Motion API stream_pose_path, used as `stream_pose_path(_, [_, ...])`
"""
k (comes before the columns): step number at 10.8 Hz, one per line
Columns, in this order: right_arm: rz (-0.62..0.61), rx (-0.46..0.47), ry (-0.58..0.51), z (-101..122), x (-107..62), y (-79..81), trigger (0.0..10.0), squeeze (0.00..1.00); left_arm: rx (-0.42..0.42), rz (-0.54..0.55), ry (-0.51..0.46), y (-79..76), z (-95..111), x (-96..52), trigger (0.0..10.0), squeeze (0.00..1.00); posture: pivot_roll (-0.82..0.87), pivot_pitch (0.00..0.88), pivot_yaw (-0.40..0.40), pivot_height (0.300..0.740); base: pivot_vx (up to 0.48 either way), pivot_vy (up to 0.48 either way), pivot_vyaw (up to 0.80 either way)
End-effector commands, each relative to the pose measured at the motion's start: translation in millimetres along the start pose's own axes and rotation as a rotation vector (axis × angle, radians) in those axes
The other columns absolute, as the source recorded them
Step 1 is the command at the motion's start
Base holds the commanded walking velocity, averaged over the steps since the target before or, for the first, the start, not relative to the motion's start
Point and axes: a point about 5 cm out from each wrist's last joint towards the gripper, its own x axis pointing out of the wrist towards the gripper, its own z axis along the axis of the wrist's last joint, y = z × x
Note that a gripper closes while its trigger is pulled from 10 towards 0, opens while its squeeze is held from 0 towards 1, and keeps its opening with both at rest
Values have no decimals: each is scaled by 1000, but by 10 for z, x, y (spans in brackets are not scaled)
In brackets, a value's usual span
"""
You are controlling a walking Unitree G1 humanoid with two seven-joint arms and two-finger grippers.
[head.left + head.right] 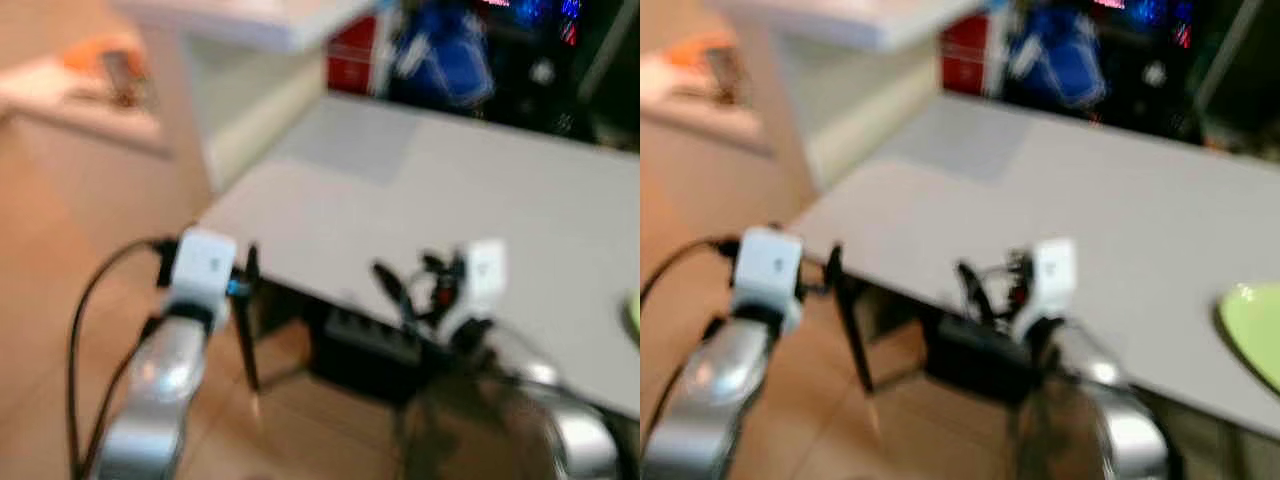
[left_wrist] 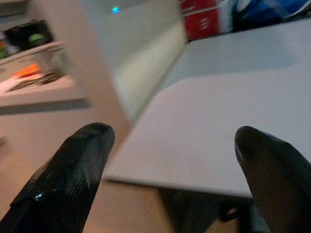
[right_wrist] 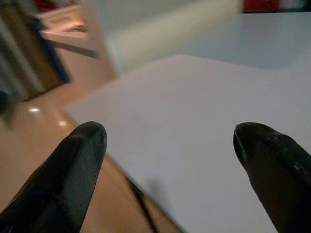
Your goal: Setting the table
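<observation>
A: Grey tabletop ahead, mostly bare; head views blurred. Pale green plate lies on it toward the robot's right, near the front edge, partly cut off by the frame.

B: Grippers?

A: Left gripper held before the tabletop's near corner, fingers spread wide, nothing between them. Right gripper over the front edge, fingers likewise wide and empty. Both well apart from the plate.

B: Risks from here?

A: Judgement only: both arms sit at edge height, so stepping closer could knock a wrist or finger against the tabletop rim. With the blur, plate position is uncertain; a reach could land short or push the plate sideways. Red box and blue object beyond the far side are no concern.
</observation>
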Motion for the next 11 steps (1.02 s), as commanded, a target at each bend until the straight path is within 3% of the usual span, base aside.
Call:
stream_pose_path(1, [-16,1,-1,30,-34,-46,10000,0,3,-24,-8,-32,30,15,10000,0,14,0,-5,740,0,0,800])
stream_pose_path(5, [-12,3,3,45,-4,-123,10000,0,0,35,-16,56,31,-16,10000,0,55,0,-24,740,0,0,800])
stream_pose_path(8, [7,-17,-1,77,48,-90,10000,0,-16,71,-8,139,24,16,10000,0,42,0,-18,740,0,0,800])
stream_pose_path(11, [11,-15,7,57,24,-115,10000,0,-30,71,-17,128,40,-4,10000,0,60,0,-19,740,0,0,800])
